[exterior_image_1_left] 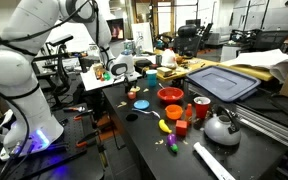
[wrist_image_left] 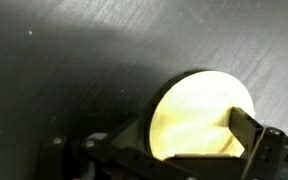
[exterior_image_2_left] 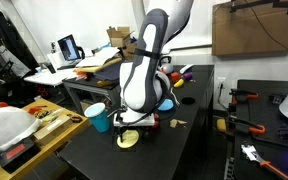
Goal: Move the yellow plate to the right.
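The yellow plate [wrist_image_left: 199, 112] is a round, pale yellow disc lying flat on the black table. In the wrist view it fills the lower right. In an exterior view the plate [exterior_image_2_left: 130, 140] lies near the table's front corner, right under the arm. My gripper [wrist_image_left: 174, 150] hangs low over the plate's near edge with its fingers spread wide. One finger shows over the plate's right part; the other is dark and off to the left. The gripper [exterior_image_2_left: 134, 124] sits just above the plate. The plate is partly hidden in the exterior view with the kettle, where the gripper [exterior_image_1_left: 121, 70] points down.
A teal cup [exterior_image_2_left: 99, 118] stands close beside the plate. Further along the table are a red bowl [exterior_image_1_left: 170, 95], a red cup [exterior_image_1_left: 199, 108], a metal kettle [exterior_image_1_left: 222, 127], a blue tray [exterior_image_1_left: 224, 82] and small toys. A side table with a laptop [exterior_image_2_left: 69, 47] stands nearby.
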Controlling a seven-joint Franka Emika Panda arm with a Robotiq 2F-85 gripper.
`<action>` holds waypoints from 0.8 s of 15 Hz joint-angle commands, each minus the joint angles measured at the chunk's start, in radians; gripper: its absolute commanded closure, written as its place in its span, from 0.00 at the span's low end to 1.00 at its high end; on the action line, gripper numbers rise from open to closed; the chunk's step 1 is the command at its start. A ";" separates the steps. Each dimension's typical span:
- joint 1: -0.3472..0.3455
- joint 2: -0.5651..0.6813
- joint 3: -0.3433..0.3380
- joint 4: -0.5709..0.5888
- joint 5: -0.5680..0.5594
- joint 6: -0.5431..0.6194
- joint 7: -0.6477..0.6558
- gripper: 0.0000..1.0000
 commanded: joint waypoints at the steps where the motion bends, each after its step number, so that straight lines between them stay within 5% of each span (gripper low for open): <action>1: -0.001 0.011 0.014 -0.003 0.023 0.077 -0.033 0.00; 7: 0.029 0.001 0.000 -0.006 0.018 0.114 -0.055 0.00; 8: 0.033 0.001 -0.002 -0.007 0.018 0.119 -0.061 0.07; 9: 0.043 -0.003 -0.009 -0.012 0.016 0.122 -0.065 0.26; 12: 0.052 -0.007 -0.011 -0.019 0.019 0.138 -0.067 0.49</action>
